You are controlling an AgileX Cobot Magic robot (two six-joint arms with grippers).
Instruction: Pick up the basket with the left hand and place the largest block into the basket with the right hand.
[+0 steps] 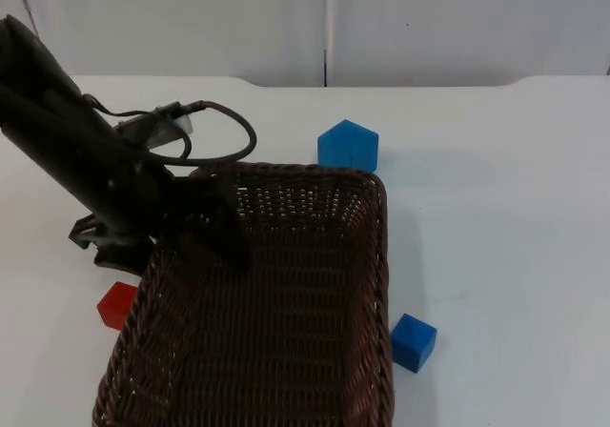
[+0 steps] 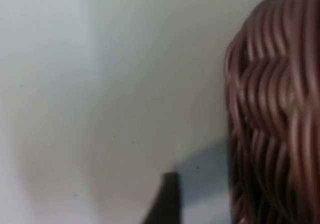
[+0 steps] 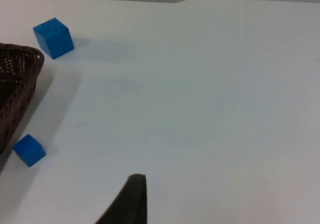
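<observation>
Wicker basket [image 1: 286,303]: dark brown weave, rectangular, in the middle of the white table [image 1: 496,208]; its inside held nothing that could be seen.
Left gripper [image 1: 205,222]: at the basket's left wall — the top view showed the black arm reaching down onto that side; whether its fingers were clenched on the rim I could not tell.
Basket rim in left wrist view [image 2: 270,109]: thick woven strands close up, beside one black fingertip [image 2: 165,199].
Large blue block [image 1: 348,146]: on the table just beyond the basket's far-right corner; also seen from the right wrist [image 3: 53,37].
Small blue block [image 1: 413,342]: just beside the basket's right wall.
Red block [image 1: 118,304]: at the left wall, partly hidden.
Right gripper: one dark fingertip [image 3: 131,199] above bare table — finger state unclear.
</observation>
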